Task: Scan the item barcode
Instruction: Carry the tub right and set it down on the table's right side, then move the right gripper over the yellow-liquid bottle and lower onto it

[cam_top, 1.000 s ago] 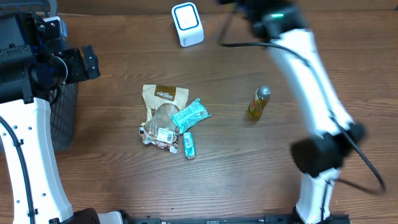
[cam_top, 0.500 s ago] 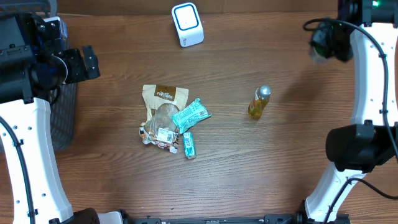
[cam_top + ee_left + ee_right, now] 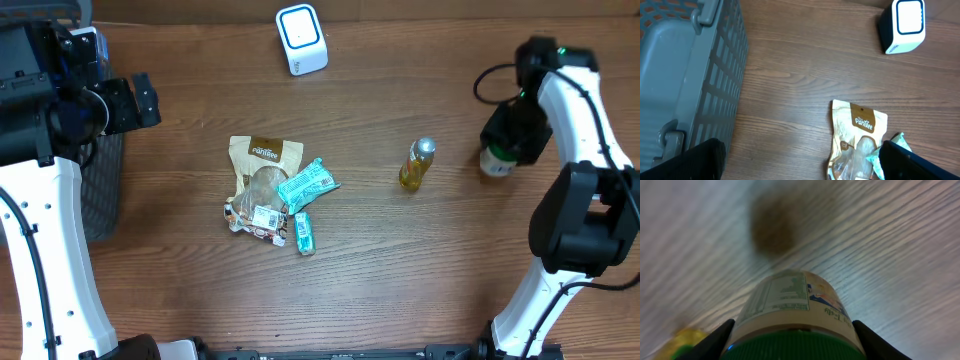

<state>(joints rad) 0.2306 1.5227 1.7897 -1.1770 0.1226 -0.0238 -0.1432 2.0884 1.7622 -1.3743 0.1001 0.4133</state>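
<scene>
Counting what is on the bench (image 3: 400, 285) gives one white scanner (image 3: 301, 40) with a blue-ringed face at the far edge and one tan snack bag (image 3: 262, 160) near the middle. There are two teal packets: a larger teal packet (image 3: 308, 184) overlapping the bag's right edge and a smaller teal packet (image 3: 304, 233) just below it. One yellow bottle (image 3: 417, 165) with a silver cap sits to their right, and there is one jar (image 3: 790, 297) with a green lid and a printed label. The right pincer (image 3: 510, 138) grips that jar by its lid end at the right side of the bench, just right of the yellow bottle and well apart from the scanner. The left pincer (image 3: 805, 161) hangs over the left side with its jaws spread wide and nothing between them. The only container is a grey slatted basket (image 3: 715, 75) at the left edge. Only part of its inside shows, and its contents cannot be made out. The bag's lower end is crumpled around a small white label, and I cannot tell whether that is a separate item. From overhead the right arm covers part of the jar. In the right wrist view the lid is cut off by the bottom edge and the bench behind is blurred. Whether the jar touches the bench cannot be told.
</scene>
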